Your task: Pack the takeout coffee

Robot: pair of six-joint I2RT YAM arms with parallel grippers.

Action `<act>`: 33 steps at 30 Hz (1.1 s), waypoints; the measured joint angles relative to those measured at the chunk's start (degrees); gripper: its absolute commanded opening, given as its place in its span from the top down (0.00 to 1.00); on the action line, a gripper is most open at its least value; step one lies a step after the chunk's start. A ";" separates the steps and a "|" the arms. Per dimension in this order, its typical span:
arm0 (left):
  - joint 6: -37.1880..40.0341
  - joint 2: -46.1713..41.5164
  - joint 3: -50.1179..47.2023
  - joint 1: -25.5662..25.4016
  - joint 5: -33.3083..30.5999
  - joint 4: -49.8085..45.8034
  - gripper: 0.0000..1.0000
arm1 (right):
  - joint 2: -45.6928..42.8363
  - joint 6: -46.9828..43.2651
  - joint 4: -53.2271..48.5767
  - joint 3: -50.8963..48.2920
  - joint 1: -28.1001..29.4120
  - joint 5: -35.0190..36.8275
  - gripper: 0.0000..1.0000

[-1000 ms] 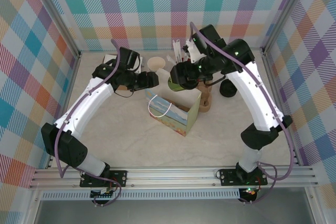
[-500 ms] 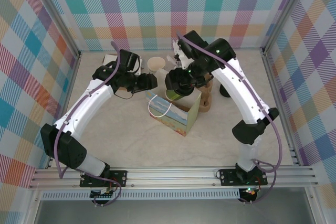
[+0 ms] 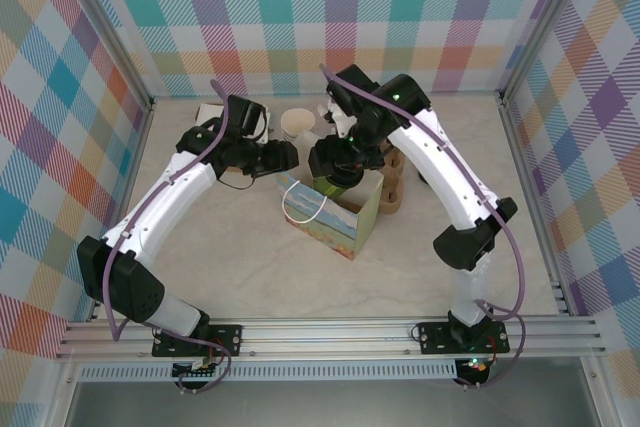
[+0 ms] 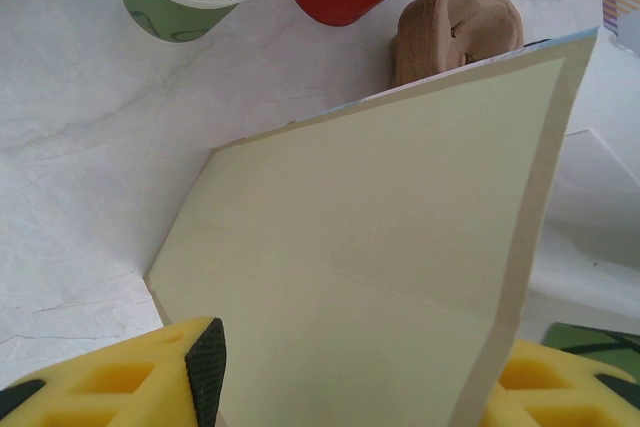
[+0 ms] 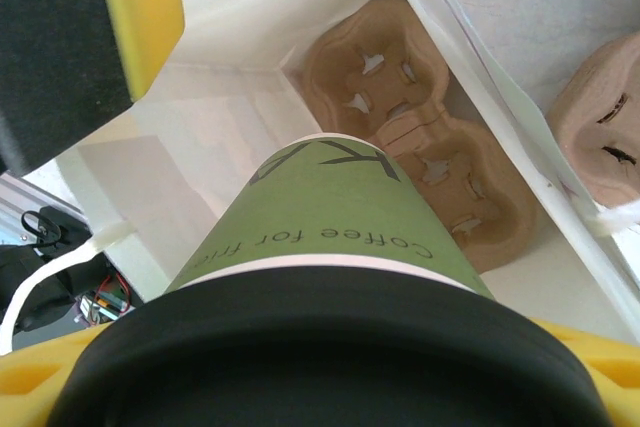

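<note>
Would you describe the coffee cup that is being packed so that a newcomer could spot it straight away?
Find the paper bag standing open mid-table. At its mouth, the right end effector grips the takeout coffee, a green paper cup. Unlike the lidless stacked cups beyond the bag, it wears a round black lid.

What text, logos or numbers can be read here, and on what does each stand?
"Coffee for fri": small dark print on the green wall of the takeout coffee, right wrist view; the rest curves out of sight.
Large dark letters beside it on that cup: cut off, unreadable.
Picture on the paper bag, top view: too small to tell any words.
</note>
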 measured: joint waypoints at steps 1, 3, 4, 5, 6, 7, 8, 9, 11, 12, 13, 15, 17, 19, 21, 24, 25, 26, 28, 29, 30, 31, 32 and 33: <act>0.00 -0.02 -0.02 0.00 -0.02 -0.02 0.47 | 0.26 0.00 0.00 0.00 0.00 0.20 0.21; 0.02 -0.13 -0.24 0.00 -0.15 0.00 0.47 | 0.59 -0.02 0.00 0.00 0.00 0.63 0.21; 0.04 -0.24 -0.37 0.00 -0.20 -0.04 0.47 | 0.70 -0.04 0.00 0.00 0.00 0.87 0.21; 0.04 -0.33 -0.46 0.00 -0.20 -0.02 0.47 | 0.72 -0.09 0.00 0.00 0.00 1.07 0.20; 0.07 -0.42 -0.52 0.00 -0.37 -0.04 0.47 | 0.74 -0.22 0.00 0.00 0.00 1.40 0.20; 0.09 -0.48 -0.55 0.00 -0.44 -0.09 0.47 | 0.74 -0.31 0.00 0.00 0.00 1.70 0.20; 0.13 -0.52 -0.57 0.00 -0.55 -0.09 0.47 | 0.74 -0.46 0.00 0.02 -0.02 2.10 0.20; 0.26 -0.55 -0.57 0.00 -0.57 -0.09 0.47 | 0.76 -0.52 0.00 0.02 -0.02 2.54 0.20; 0.28 -0.55 -0.59 0.00 -0.59 -0.09 0.47 | 0.94 -0.70 0.00 0.04 -0.02 3.43 0.20; 0.28 -0.55 -0.59 0.00 -0.59 -0.09 0.47 | 1.03 -0.74 0.00 0.04 -0.02 3.89 0.20; 0.28 -0.55 -0.61 0.00 -0.59 -0.09 0.47 | 1.20 -0.90 0.00 0.07 -0.02 4.48 0.20; 0.31 -0.55 -0.61 0.00 -0.59 -0.09 0.47 | 1.53 -1.33 0.00 0.07 -0.04 5.40 0.20; 0.28 -0.55 -0.61 0.00 -0.59 -0.09 0.47 | 1.90 -1.86 0.00 0.07 -0.07 6.12 0.20; 0.28 -0.55 -0.61 0.00 -0.59 -0.09 0.47 | 2.23 -2.21 0.00 0.07 -0.07 6.54 0.21; 0.31 -0.55 -0.63 0.00 -0.61 -0.09 0.47 | 2.38 -2.64 0.00 0.04 -0.07 6.91 0.21; 0.31 -0.55 -0.66 0.00 -0.68 -0.11 0.47 | 2.40 -3.54 0.00 -0.02 -0.07 7.15 0.22; 0.31 -0.55 -0.66 0.00 -0.83 -0.09 0.47 | 2.40 -3.78 0.00 -0.22 -0.07 7.30 0.22; 0.31 -0.55 -0.66 0.00 -0.85 -0.09 0.47 | 2.40 -4.15 0.00 -0.55 -0.07 7.30 0.22; 0.31 -0.55 -0.66 0.00 -1.03 -0.11 0.47 | 2.40 -4.81 -0.02 -1.40 -0.07 7.28 0.22; 0.31 -0.55 -0.66 0.00 -1.05 -0.09 0.47 | 2.40 -5.18 0.00 -1.86 -0.07 7.28 0.22; 0.31 -0.55 -0.66 0.00 -1.05 -0.09 0.47 | 2.40 -5.33 0.00 -2.29 -0.07 7.26 0.22; 0.31 -0.55 -0.66 0.00 -1.05 -0.11 0.47 | 2.40 -5.64 0.00 -2.73 -0.07 7.23 0.22; 0.31 -0.55 -0.66 0.00 -1.05 -0.09 0.47 | 2.40 -5.88 0.00 -3.19 -0.07 7.17 0.22; 0.31 -0.55 -0.66 0.00 -1.05 -0.09 0.47 | 2.40 -6.10 0.00 -3.56 -0.07 7.04 0.22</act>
